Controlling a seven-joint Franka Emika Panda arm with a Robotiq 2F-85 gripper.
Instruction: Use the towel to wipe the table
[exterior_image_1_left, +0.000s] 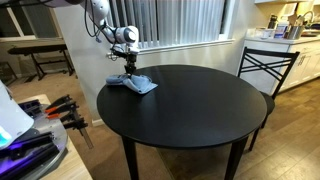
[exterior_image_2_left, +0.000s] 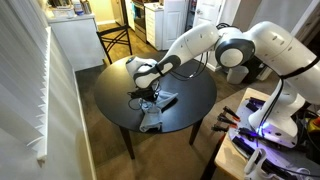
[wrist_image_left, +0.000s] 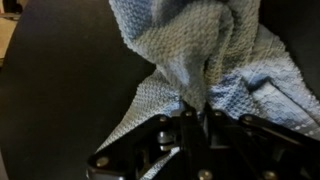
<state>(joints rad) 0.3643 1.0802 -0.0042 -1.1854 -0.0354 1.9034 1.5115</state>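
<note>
A light blue towel lies bunched on the round black table near its edge. It also shows in an exterior view and fills the wrist view. My gripper points down at the towel and is shut on a pinched fold of it. In an exterior view the gripper sits right over the towel, low at the table top.
A black chair stands at the far side of the table, also seen in an exterior view. A window with blinds is behind. Clamps and tools lie on a stand beside the table.
</note>
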